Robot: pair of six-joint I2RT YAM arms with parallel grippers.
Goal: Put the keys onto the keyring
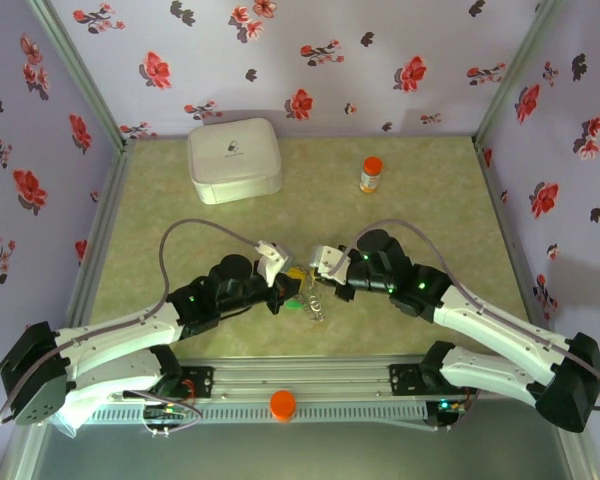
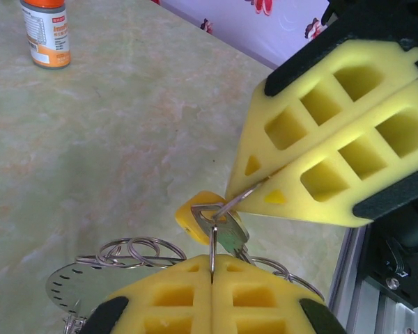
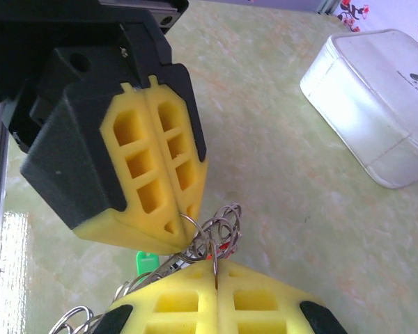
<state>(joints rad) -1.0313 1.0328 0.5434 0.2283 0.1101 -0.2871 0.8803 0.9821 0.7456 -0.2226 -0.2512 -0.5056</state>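
Keys are bunched with loose rings at the middle of the table, between the two hands. From above, a white case sits at 11 o'clock and an orange-capped bottle at 1 o'clock. Both the left hand and the right hand are clenched on a thin split ring. The left wrist view reveals a yellow key head; the right wrist view, a green key head.

setting: robot lab booth | floral wall panels and metal posts are enclosing the tabletop around the jaws | aluminium rail is lying along the near table edge
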